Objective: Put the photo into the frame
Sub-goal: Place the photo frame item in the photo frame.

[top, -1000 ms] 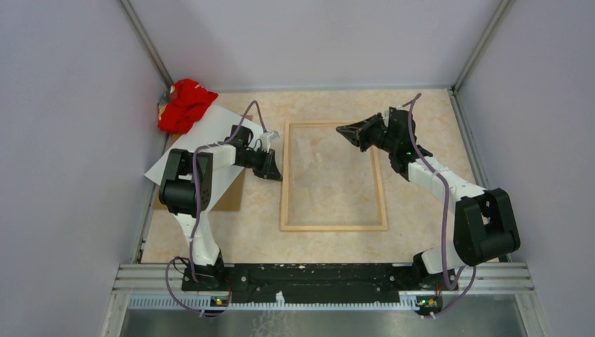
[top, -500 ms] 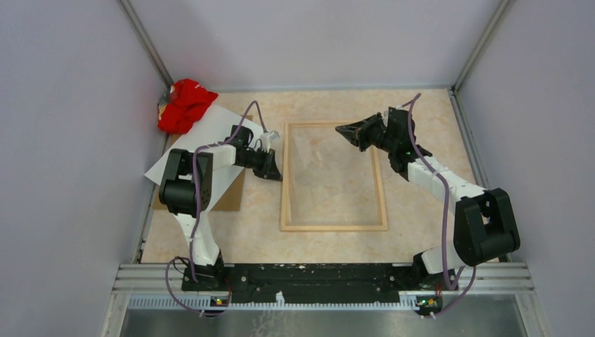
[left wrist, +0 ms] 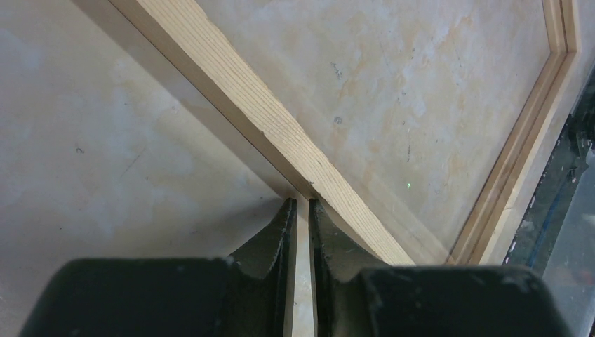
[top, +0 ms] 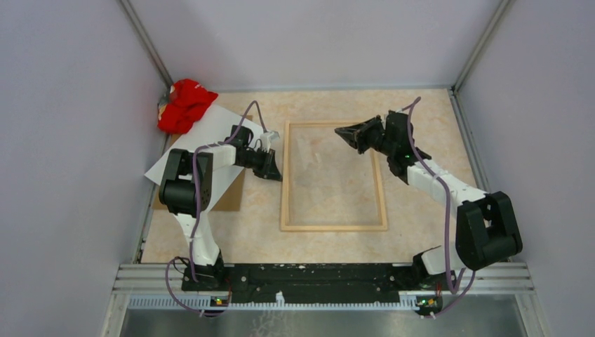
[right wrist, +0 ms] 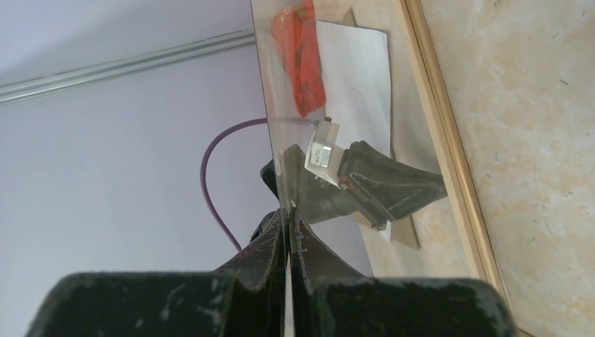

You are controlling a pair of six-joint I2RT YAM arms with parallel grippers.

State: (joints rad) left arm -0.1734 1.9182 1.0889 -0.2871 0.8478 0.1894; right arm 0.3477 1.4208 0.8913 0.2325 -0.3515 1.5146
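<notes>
The light-wood frame [top: 333, 226] lies flat mid-table, with a clear pane [top: 316, 151] inside it. My right gripper [top: 338, 131] is shut on the pane's edge near the middle of the frame's far rail and holds that side tilted up. In the right wrist view the pane [right wrist: 270, 105] runs edge-on out of the gripper [right wrist: 286, 223]. The photo [top: 200, 133] lies white back up at the left, partly under my left arm. My left gripper [top: 273, 172] rests low, tips against the outside of the frame's left rail [left wrist: 252, 112]. Its fingers [left wrist: 281, 232] stand a narrow gap apart with nothing between them.
A brown backing board [top: 228, 200] lies under the photo's near part. A red cloth [top: 186, 105] sits in the far left corner. Grey walls enclose the table on three sides, and a metal rail [top: 323, 277] runs along the near edge.
My right gripper has crept slightly left with the pane. The left arm and frame have not moved.
</notes>
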